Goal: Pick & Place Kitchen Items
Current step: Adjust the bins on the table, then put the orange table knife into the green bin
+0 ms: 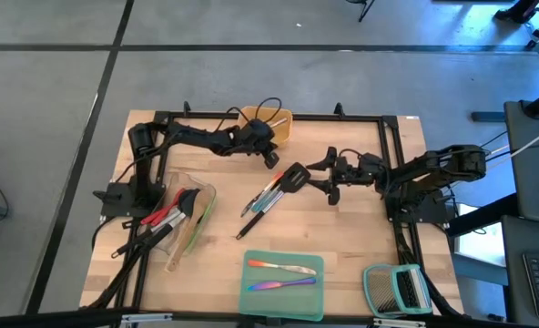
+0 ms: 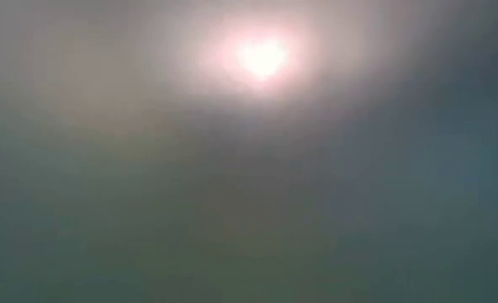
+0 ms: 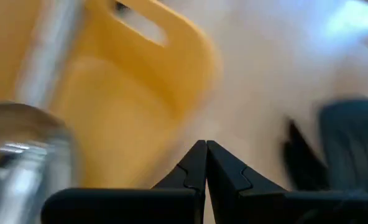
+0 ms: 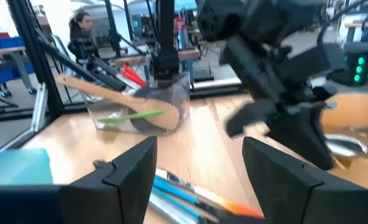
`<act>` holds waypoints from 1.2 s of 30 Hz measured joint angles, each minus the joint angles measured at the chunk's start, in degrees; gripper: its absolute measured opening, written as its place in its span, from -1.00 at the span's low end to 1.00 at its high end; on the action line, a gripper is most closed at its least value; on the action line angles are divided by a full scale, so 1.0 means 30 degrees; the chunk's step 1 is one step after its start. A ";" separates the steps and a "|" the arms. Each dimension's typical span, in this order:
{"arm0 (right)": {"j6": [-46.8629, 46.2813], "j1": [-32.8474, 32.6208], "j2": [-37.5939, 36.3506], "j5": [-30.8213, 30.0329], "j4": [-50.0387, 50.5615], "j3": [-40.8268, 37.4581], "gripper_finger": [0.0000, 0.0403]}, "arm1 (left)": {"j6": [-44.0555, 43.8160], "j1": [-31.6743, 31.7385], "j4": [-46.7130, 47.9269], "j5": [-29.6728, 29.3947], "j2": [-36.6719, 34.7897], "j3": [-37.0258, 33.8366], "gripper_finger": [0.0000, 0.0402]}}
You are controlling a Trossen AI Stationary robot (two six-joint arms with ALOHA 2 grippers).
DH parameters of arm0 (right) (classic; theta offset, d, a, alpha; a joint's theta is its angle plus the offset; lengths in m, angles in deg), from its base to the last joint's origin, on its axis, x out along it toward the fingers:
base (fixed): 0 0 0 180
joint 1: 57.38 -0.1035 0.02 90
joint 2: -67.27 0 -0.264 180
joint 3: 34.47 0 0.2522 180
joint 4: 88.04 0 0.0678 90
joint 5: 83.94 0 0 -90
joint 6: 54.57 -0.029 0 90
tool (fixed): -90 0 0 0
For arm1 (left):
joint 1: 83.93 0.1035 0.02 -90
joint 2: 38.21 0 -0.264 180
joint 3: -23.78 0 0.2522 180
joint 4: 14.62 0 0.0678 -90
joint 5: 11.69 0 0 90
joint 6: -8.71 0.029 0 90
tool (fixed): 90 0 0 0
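We judge the utensils (image 1: pixel 265 200) light, stiff and slippery; grip mid-handle. Right tool (image 4: pixel 199 163) stands apart above them; left tool (image 3: pixel 206 163) is together.

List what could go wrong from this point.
1. The open right tool hovers over a tight pile of utensils; it may catch several at once or scatter them.
2. The shut left tool sits close beside the yellow tray, near the right arm; they could collide.
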 joint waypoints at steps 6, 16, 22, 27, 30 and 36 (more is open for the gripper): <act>0.0135 0.0006 0.0000 -0.0007 0.1726 0.0007 0.19 | -0.0006 -0.1754 0.1246 0.2227 0.0000 0.0000 -0.98; -0.0177 -0.0227 0.0000 0.0000 0.1369 0.0007 0.19 | -0.0195 -0.3641 0.2012 -0.0679 0.0000 -0.0007 -0.98; -0.0184 -0.0227 -0.0007 0.0000 0.0844 0.0231 0.19 | -0.0552 -0.3626 0.2406 -0.0736 0.0117 -0.0015 -0.98; -0.0177 -0.0227 -0.0007 0.0000 0.1050 0.0538 0.19 | -0.0816 -0.3878 0.2601 -0.0723 0.0117 -0.0015 -0.98; -0.0108 -0.0227 -0.0007 0.0000 0.1065 0.0608 0.19 | -0.1033 -0.4087 0.2640 -0.0644 0.0122 -0.0015 -0.98; 0.0179 -0.0227 -0.0007 0.0000 0.0921 0.0612 0.19 | -0.1468 -0.4280 0.2071 -0.0617 0.0762 -0.0013 -0.98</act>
